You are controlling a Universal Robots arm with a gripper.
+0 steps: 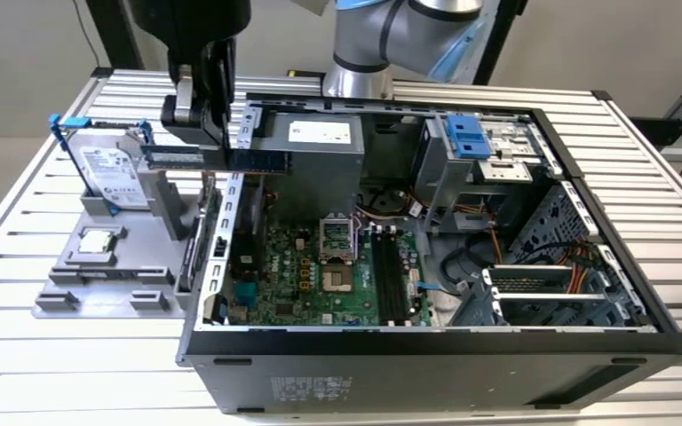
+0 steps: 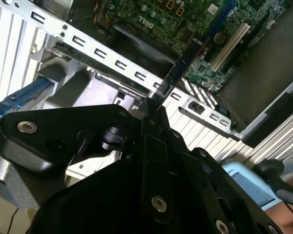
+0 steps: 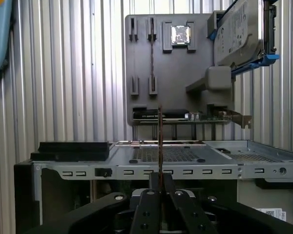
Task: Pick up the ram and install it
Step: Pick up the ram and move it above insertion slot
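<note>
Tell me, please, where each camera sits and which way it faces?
Exterior view: off the arm, raised, looking down into the open case; the arm and gripper show.
First wrist view: behind the gripper, looking along the edge-on ram over the case wall to the grey tray.
Second wrist view: beside the gripper, looking along the ram to the motherboard.
Shared: all three show the gripper shut on the ram.
</note>
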